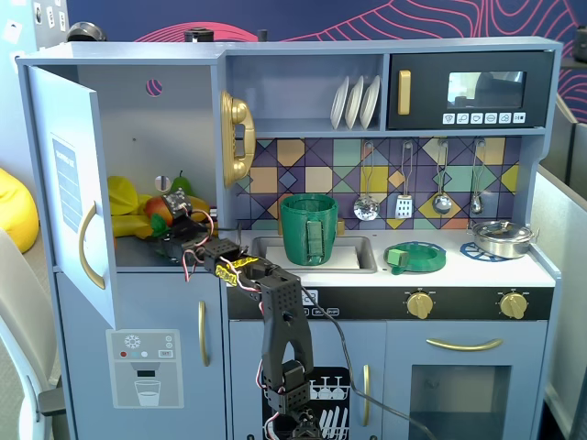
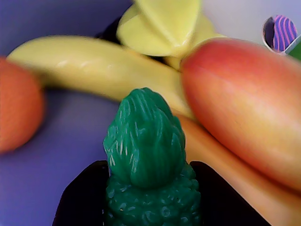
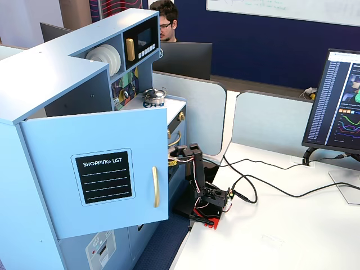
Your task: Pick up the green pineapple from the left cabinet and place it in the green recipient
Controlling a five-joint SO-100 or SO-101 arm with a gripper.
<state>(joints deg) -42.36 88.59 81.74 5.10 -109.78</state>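
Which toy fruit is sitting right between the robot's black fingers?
The green pineapple. It is bumpy and dark green with a leafy top, and sits between the gripper's fingers; the smooth mango and banana lie behind it.

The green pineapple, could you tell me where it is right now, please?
In the wrist view the green pineapple sits bottom centre between the hand's dark fingers, inside the left cabinet, just in front of the banana and the mango.

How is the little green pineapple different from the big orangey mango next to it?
The green pineapple is bumpy and all green; the mango is smooth, orange-red fading to yellow. The pineapple looks much smaller, with a leafy top. The pineapple sits between the gripper's dark fingers; nothing holds the mango. Both are toy fruit in the cabinet.
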